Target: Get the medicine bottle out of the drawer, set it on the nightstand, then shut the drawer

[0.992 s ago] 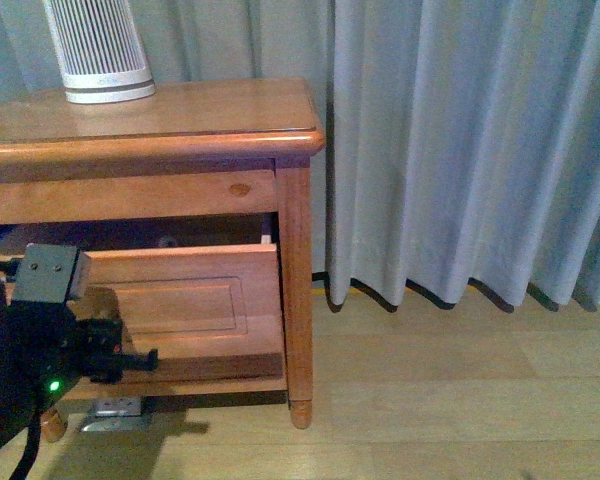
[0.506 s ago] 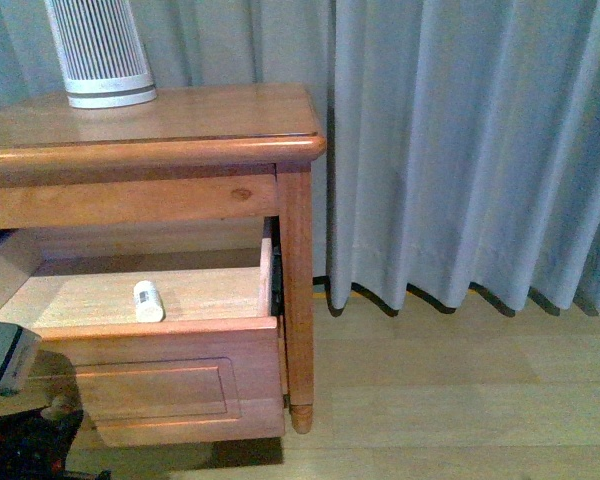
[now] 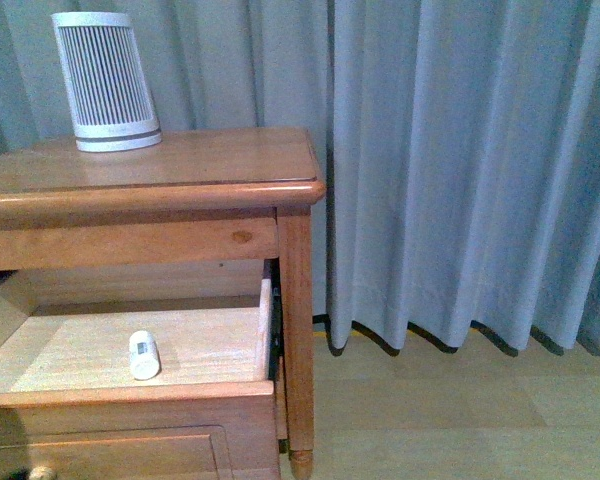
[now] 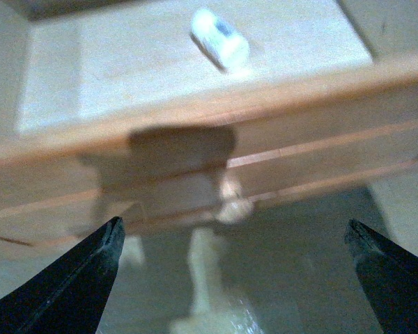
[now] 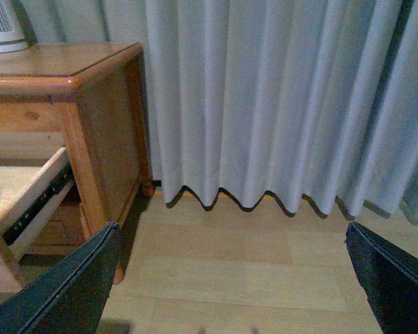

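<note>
drawer (image 3: 130,396) is pulled open; that much looks done. medicine bottle (image 3: 144,354) lies on its side on the drawer floor, at 6 o'clock from the slatted cylinder (image 3: 108,80) on the nightstand (image 3: 210,160). left fingers (image 4: 76,285) and right fingers (image 5: 70,292) are spread and empty. lifting, placing and closing are left.

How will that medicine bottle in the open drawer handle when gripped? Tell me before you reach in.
The medicine bottle lies on its side on the drawer floor, so a nudge would probably roll it. It looks small and plastic, so likely light and stiff. Its smooth round wall may slip unless gripped across the middle.
</note>
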Robot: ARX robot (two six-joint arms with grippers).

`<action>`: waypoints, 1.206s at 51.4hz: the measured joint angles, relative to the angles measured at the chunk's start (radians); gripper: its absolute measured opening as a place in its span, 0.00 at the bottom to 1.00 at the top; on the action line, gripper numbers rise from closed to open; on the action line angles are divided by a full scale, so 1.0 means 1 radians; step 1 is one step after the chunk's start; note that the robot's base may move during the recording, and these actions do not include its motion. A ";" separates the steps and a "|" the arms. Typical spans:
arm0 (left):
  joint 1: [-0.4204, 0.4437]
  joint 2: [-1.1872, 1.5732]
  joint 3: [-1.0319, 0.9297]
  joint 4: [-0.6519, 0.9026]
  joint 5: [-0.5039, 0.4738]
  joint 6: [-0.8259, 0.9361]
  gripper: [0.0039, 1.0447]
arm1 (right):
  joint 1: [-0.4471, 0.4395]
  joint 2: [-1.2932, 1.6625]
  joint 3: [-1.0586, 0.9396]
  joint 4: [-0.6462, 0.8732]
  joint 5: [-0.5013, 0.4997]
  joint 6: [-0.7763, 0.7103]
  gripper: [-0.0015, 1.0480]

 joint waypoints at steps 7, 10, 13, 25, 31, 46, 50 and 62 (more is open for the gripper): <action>0.046 -0.325 0.050 -0.155 0.009 -0.001 0.94 | 0.000 0.000 0.000 0.000 0.000 0.000 0.93; 0.049 -0.440 0.062 -0.213 0.024 0.001 0.94 | 0.000 0.000 0.000 0.000 0.000 0.000 0.93; 0.050 -0.576 0.077 -0.310 0.039 -0.014 0.94 | 0.000 0.000 0.000 0.000 0.000 0.000 0.93; 0.052 -1.043 0.099 -0.698 0.036 -0.116 0.94 | 0.000 0.000 0.000 0.000 0.000 0.000 0.93; 0.015 -1.186 0.072 -0.774 0.026 -0.128 0.94 | 0.000 0.000 0.000 0.000 0.000 0.000 0.93; 0.022 -1.318 -0.159 -0.666 -0.132 -0.163 0.54 | 0.000 0.000 0.000 0.000 0.000 0.000 0.93; 0.022 -1.332 -0.173 -0.662 -0.132 -0.163 0.40 | 0.000 0.000 0.000 0.000 0.000 0.000 0.93; 0.022 -1.360 -0.206 -0.652 -0.132 -0.168 0.02 | 0.000 0.000 0.000 0.000 0.000 0.000 0.93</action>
